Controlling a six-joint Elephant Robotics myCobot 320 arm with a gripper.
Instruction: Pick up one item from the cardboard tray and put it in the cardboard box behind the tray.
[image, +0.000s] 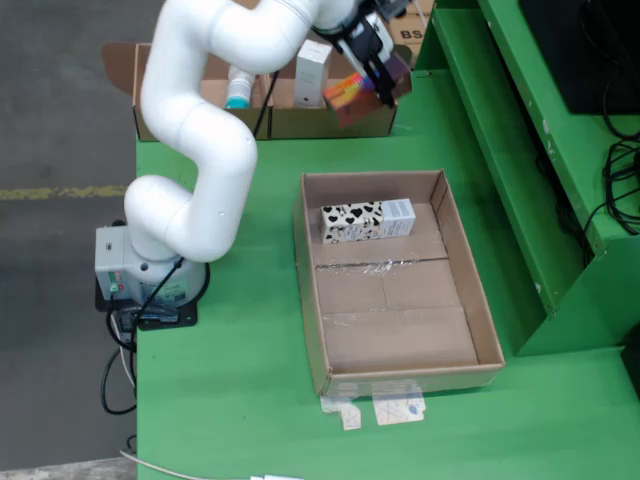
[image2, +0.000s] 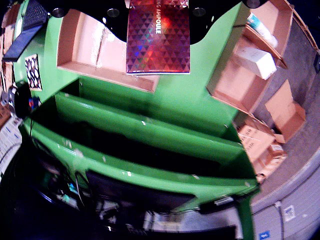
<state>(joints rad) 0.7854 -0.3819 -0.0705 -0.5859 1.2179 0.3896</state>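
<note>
Overhead view: a white myCobot arm (image: 200, 150) bends from its base at the left edge of a green table (image: 240, 380) toward the far side, its gripper (image: 368, 72) closed around a shimmering red-and-purple carton (image: 348, 92). The carton hangs tilted, its long axis slanting across the frame, over the right-hand end of the cardboard box (image: 330, 118) behind the tray, not resting on anything.

Left to right in the boxes at the back: a white bottle with a teal cap (image: 238, 90), then a tall white carton (image: 312, 72) standing upright, then the held carton.

Nearer the camera, the cardboard tray (image: 480, 300) holds one item, a long pack (image: 366, 220) printed with black hearts on white, lying with its long axis left to right against the far wall. Two scraps of white paper (image: 385, 410) lie on the table at the tray's near edge.

Gripper-mounted view: the holographic carton (image2: 158, 40) fills the top centre, patterned with small triangles; "AMPOULE" can be read running down from its upper edge, the word before it cut off. The fingers themselves are in frame at the top, on either side of the carton. To the right, a white carton (image2: 256, 59) and a teal-capped bottle (image2: 260, 27) lie in an open box (image2: 240, 90).
</note>
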